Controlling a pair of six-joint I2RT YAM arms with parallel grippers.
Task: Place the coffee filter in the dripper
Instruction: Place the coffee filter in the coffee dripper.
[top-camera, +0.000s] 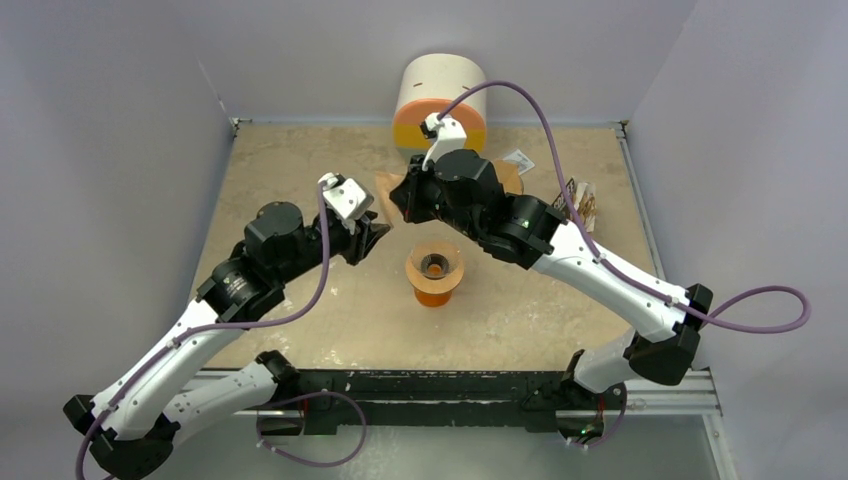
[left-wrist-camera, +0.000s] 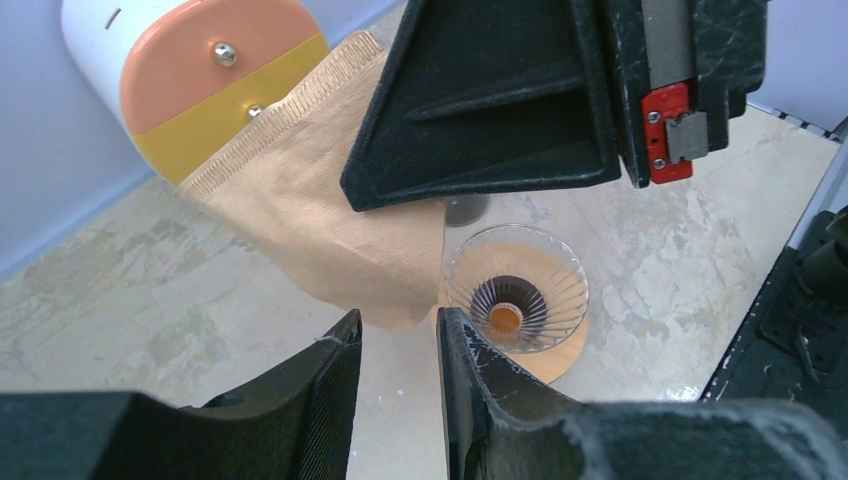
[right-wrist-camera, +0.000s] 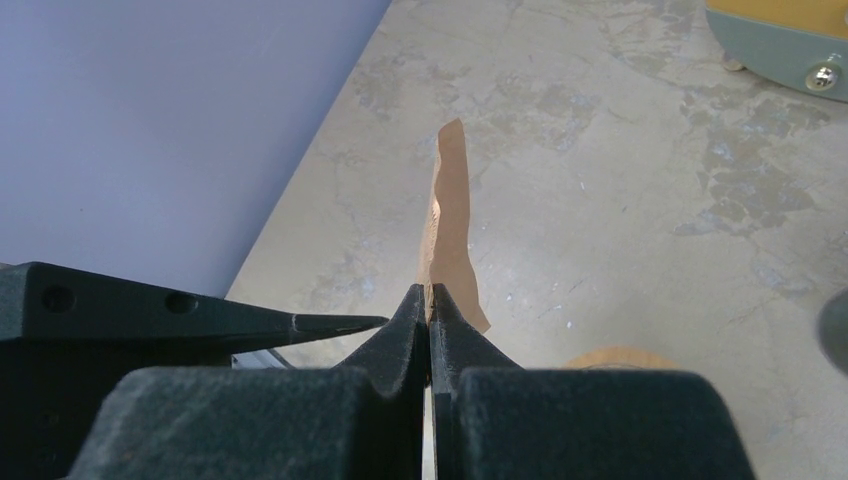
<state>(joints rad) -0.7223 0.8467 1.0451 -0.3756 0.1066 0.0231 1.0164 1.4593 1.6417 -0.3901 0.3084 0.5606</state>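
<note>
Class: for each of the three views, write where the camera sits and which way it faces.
Top external: above and behind the bases, facing down on the table, dripper, left arm and right arm.
Left wrist: faces past its open left fingers to the coffee filter and dripper.
Right wrist: faces along its shut right fingers, pinching the coffee filter edge-on.
Shared: both wrist views show the coffee filter.

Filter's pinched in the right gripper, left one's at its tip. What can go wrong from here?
1. The coffee filter hangs flat from the right gripper, off to the side of the dripper; released now, it would likely miss.
2. The left gripper stands open at its lower tip; pulling against the right's pinch may tear the paper.
</note>
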